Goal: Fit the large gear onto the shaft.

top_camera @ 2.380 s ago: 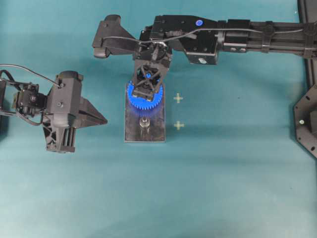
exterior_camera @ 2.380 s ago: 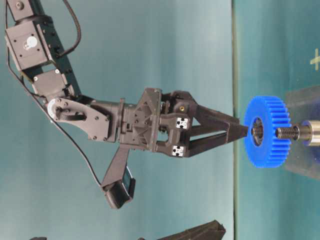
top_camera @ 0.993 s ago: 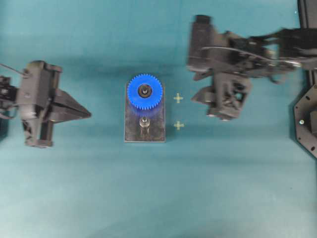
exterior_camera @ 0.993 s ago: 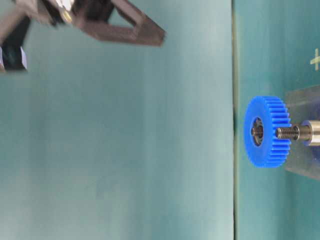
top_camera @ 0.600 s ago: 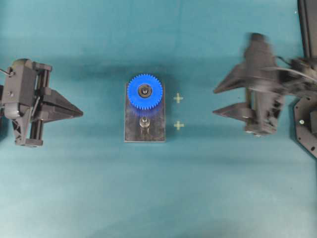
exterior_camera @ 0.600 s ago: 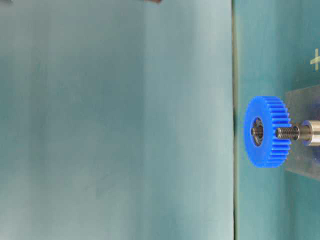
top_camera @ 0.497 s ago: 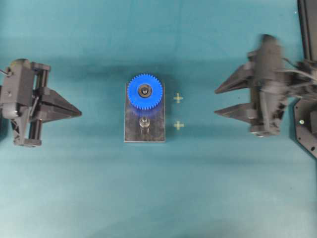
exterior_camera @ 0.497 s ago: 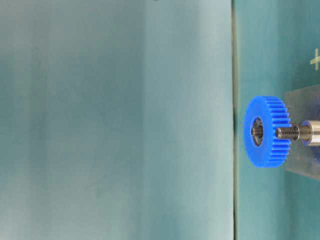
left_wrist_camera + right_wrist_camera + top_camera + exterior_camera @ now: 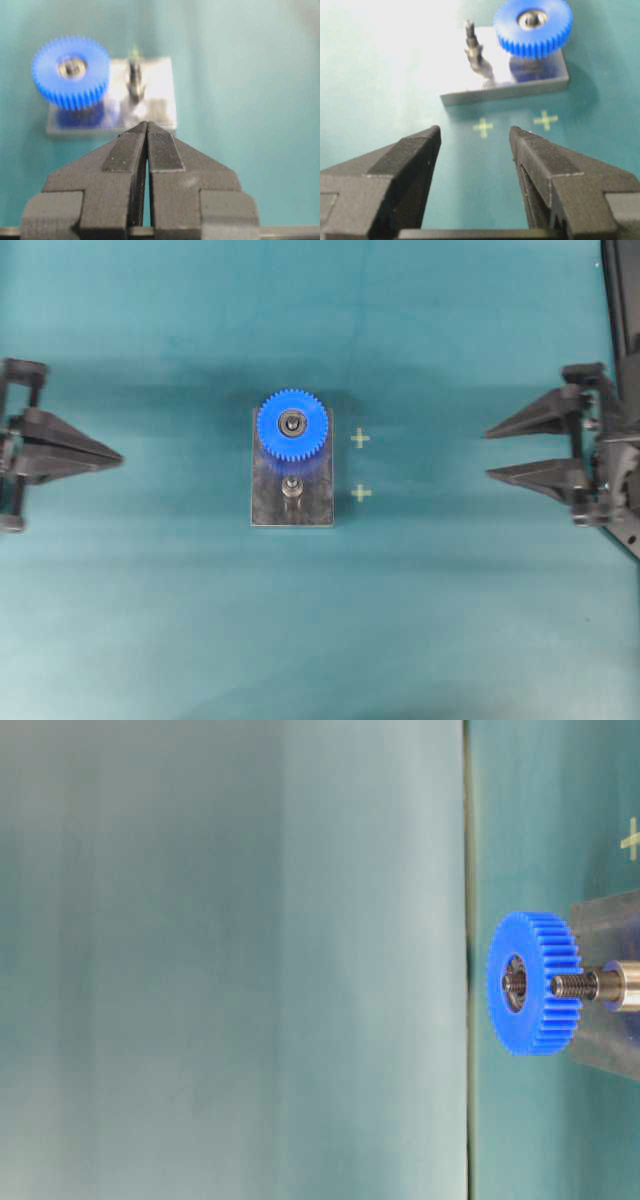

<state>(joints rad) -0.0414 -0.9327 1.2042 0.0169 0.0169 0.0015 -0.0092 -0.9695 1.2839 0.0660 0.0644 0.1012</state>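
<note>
The large gear [image 9: 292, 425], bright blue with a dark-and-silver hub, sits flat on the far shaft of the grey plate [image 9: 316, 502]. A second bare shaft [image 9: 292, 487] stands upright just in front of it. The gear [image 9: 533, 983] and the bare peg [image 9: 585, 985] also show in the table-level view. My left gripper [image 9: 120, 456] rests far left, shut and empty, fingertips touching [image 9: 147, 124]. My right gripper [image 9: 487, 454] rests far right, open with nothing between its fingers [image 9: 475, 131]. Both point toward the plate from a distance.
Two pale yellow cross marks [image 9: 360, 439] [image 9: 361, 493] lie on the teal mat just right of the plate. A black frame part [image 9: 622, 490] stands at the right edge beside the right gripper.
The right arm has pulled away from the gear to the right edge, leaving the gear on the shaft. The left arm has drawn back to the left edge.
</note>
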